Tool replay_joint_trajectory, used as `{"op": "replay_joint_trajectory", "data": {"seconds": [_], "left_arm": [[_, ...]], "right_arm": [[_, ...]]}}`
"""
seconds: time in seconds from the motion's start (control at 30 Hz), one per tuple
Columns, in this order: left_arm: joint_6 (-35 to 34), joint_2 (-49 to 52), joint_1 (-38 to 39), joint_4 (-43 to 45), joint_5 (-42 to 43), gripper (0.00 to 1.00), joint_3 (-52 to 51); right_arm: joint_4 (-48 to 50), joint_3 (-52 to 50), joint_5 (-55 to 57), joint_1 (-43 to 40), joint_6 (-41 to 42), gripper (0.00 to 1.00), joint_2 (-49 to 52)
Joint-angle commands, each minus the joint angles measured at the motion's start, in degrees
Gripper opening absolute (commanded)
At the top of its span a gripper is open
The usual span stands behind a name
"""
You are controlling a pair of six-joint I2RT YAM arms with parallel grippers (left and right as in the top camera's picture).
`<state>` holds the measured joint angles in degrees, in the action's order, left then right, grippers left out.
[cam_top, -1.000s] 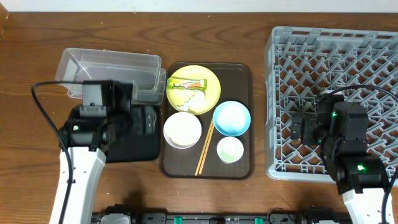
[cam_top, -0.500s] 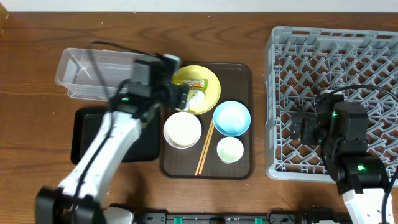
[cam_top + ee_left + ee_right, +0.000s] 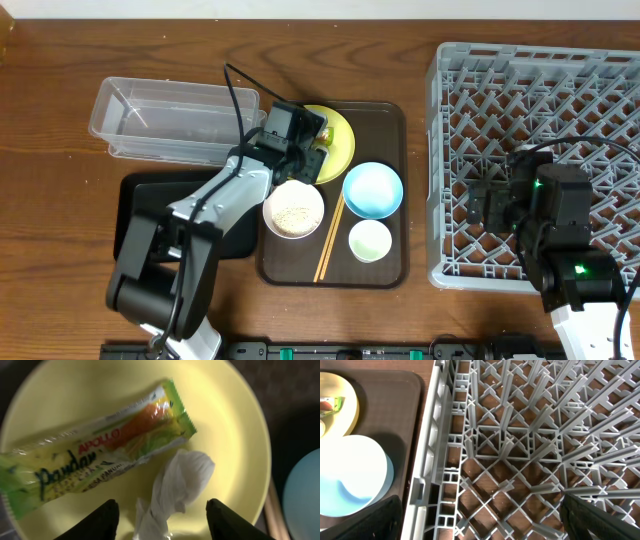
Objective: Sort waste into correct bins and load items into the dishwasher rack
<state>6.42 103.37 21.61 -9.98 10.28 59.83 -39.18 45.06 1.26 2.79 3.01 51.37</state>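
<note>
The left gripper (image 3: 162,519) hangs low over the plate (image 3: 227,420). Its jaws are wide apart and hold nothing. The paper ball (image 3: 182,480) lies on the plate, right between the two fingers, so it looks like the thing to grab now. The wrapper (image 3: 100,445) lies just beside the ball, and they seem to touch. To do this well, I think the gripper should go straight down, so one finger lands on each side of the ball. The finger next to the wrapper should keep off it, or both things may come up together. Paper is soft, so a gentle squeeze should be enough. A slow lift should keep the plate from sliding on the brown tray (image 3: 385,120). Then the ball has to go in a bin, the tub (image 3: 170,120) or the black tray (image 3: 140,215). I can't tell which is right. The right gripper (image 3: 485,520) hangs over the rack (image 3: 520,440), jaws apart too, holding nothing.
</note>
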Motion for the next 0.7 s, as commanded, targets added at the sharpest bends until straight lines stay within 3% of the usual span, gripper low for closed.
{"op": "replay_joint_trajectory", "data": {"seconds": [0.0, 0.3, 0.5, 0.67], "left_arm": [[0.6, 1.4, 0.1, 0.7, -0.4, 0.55, 1.3], [-1.1, 3.7, 0.1, 1.4, -0.4, 0.40, 1.3], [-1.3, 3.5, 0.1, 2.6, -0.3, 0.07, 1.3], [-1.3, -0.2, 0.0, 2.4, -0.3, 0.06, 1.3]], "right_arm": [[0.1, 1.2, -0.2, -0.6, 0.6, 0.99, -0.1], [0.1, 1.2, -0.2, -0.6, 0.6, 0.99, -0.1], [0.1, 1.2, -0.2, -0.6, 0.6, 0.99, -0.1], [0.1, 1.2, -0.2, -0.6, 0.6, 0.99, -0.1]]}}
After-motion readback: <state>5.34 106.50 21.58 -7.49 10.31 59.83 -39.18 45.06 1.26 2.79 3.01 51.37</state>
